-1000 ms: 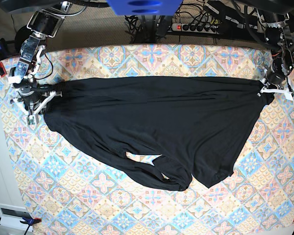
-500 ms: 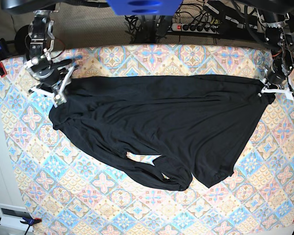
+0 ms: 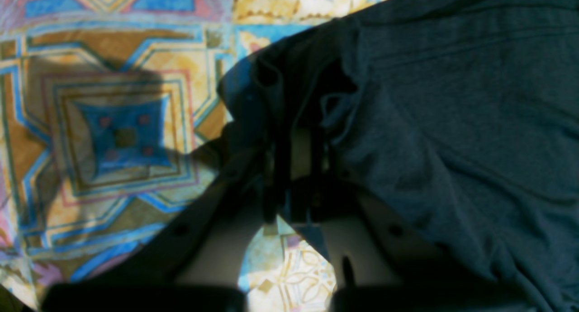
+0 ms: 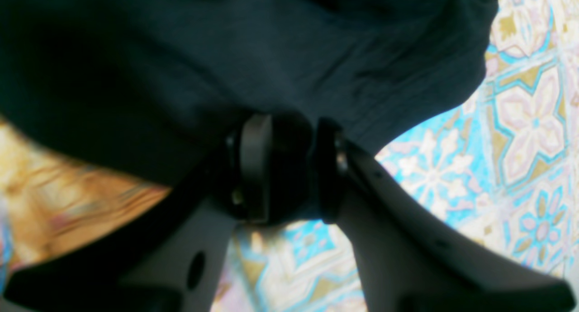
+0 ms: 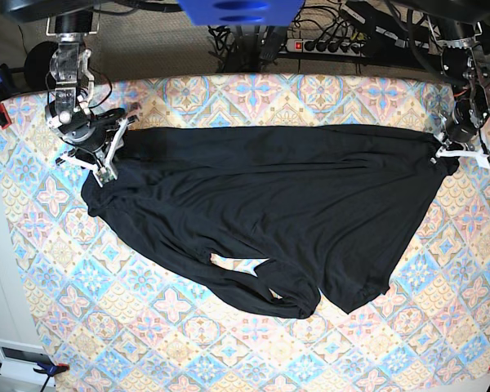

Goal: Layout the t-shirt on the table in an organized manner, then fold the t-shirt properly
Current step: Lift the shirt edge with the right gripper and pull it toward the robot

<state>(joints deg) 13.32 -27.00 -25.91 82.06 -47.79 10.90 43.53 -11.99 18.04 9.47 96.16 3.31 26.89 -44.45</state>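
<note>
The shirt lay spread across the desk, stretched along its far side between the two arms, with its lower edge sagging toward the near side and a rumpled fold bunched near the middle bottom. On the base view's left, the right pincer sat at the shirt's corner, low over the cloth. Up close in the right wrist view, that right pincer was part open at an edge of black fabric, the dark pads apart and not yet gripping the cloth, patterned desk showing beside it. Over on the base view's right, the left pincer was at the opposite corner. The left wrist view showed the left pincer clamped on a bunched edge of the shirt, folds pinched between its fingers, the tiled desk in shadow to one side. The shirt was held only by the left pincer.
</note>
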